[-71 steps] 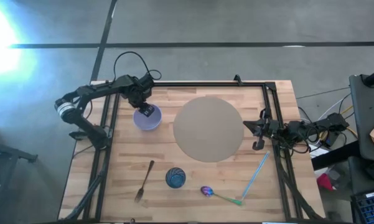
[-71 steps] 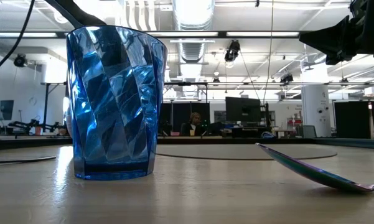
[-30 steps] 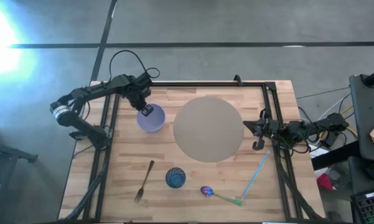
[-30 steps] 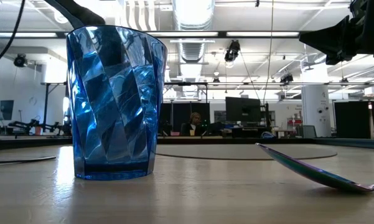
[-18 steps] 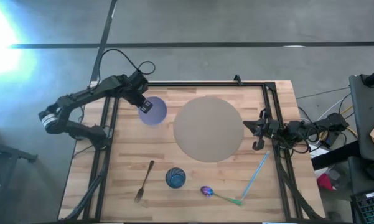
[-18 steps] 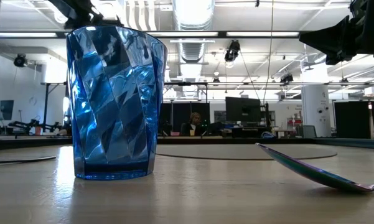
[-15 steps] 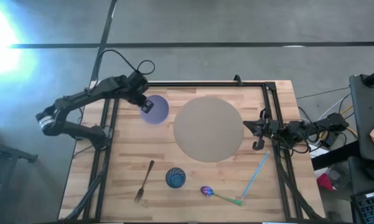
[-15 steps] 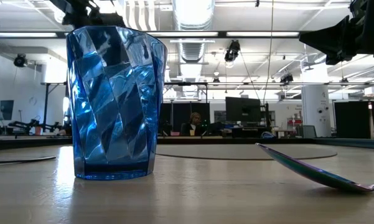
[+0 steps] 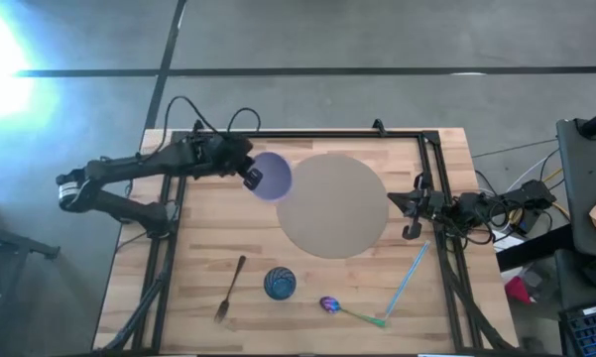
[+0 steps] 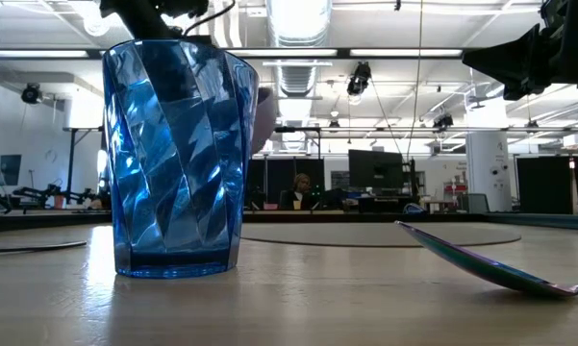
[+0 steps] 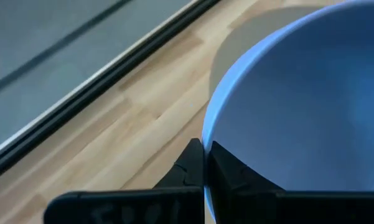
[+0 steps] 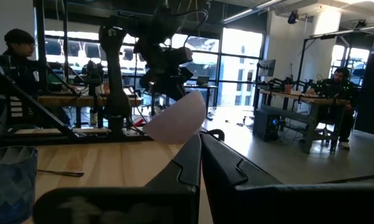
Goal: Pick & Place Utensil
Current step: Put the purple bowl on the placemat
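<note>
Carrying the lavender bowl (image 9: 269, 176) up off the table, left gripper (image 9: 250, 178) pinched tight on its rim

High view: fork (image 9: 230, 288) lies near-left on the wood, spoon (image 9: 349, 311) near-centre by the blue cup (image 9: 280, 284); right gripper (image 9: 410, 215) closed, empty, at the right edge. Left wrist view: fingers (image 11: 196, 165) clamp the bowl's edge beside the round mat (image 11: 249, 37)

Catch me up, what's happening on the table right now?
The left tool is shut on the rim of a pale blue bowl, holding it tilted in the air by the edge of the round mat. The right tool waits shut at the table's right side. A fork, a blue cup, a spoon and a straw lie untouched along the near edge.
</note>
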